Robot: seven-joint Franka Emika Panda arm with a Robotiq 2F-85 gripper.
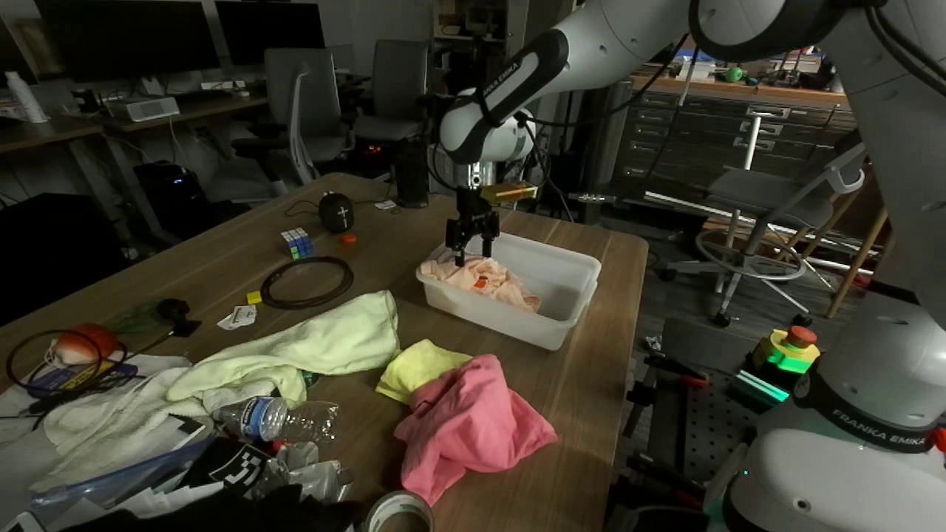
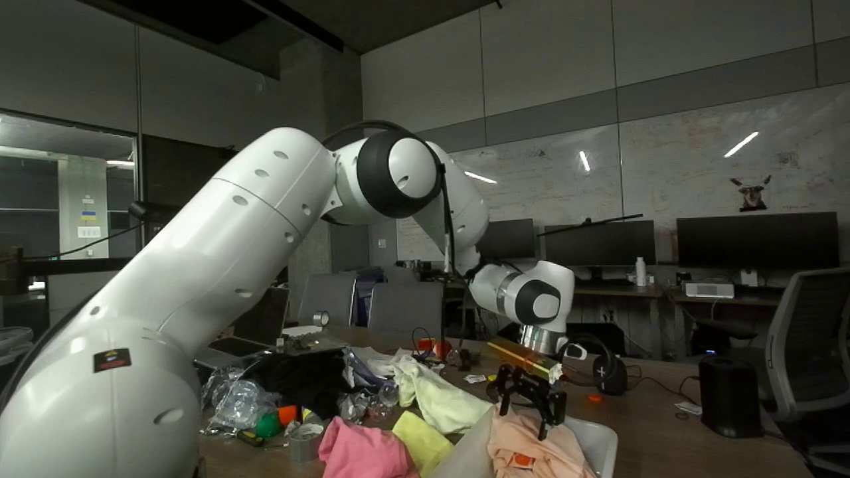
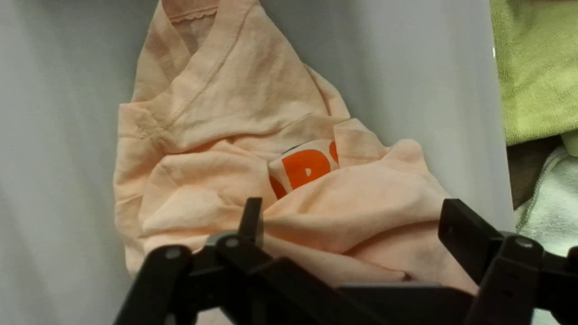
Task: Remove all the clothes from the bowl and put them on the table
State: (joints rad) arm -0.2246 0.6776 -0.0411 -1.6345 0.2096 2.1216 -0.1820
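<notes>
A peach garment with an orange print (image 1: 491, 282) lies crumpled in one end of a white rectangular bin (image 1: 473, 314). The garment also shows in an exterior view (image 2: 531, 446) and fills the middle of the wrist view (image 3: 253, 108). My gripper (image 1: 473, 256) points down over the garment, inside the bin's outline. In the wrist view its fingers (image 3: 350, 216) are wide apart with peach folds below and between them; whether the tips touch the cloth I cannot tell. A pink cloth (image 1: 473, 421), a yellow cloth (image 1: 421, 369) and a pale green towel (image 1: 325, 340) lie on the wooden table (image 1: 576, 399).
A Rubik's cube (image 1: 298, 244), a coiled black cable (image 1: 347, 277) and a round dark speaker (image 1: 336, 213) stand beyond the towel. A plastic bottle (image 1: 307, 423), a tape roll (image 1: 399, 510) and other clutter crowd the table's near end. A black box speaker (image 2: 730, 398) stands near the bin.
</notes>
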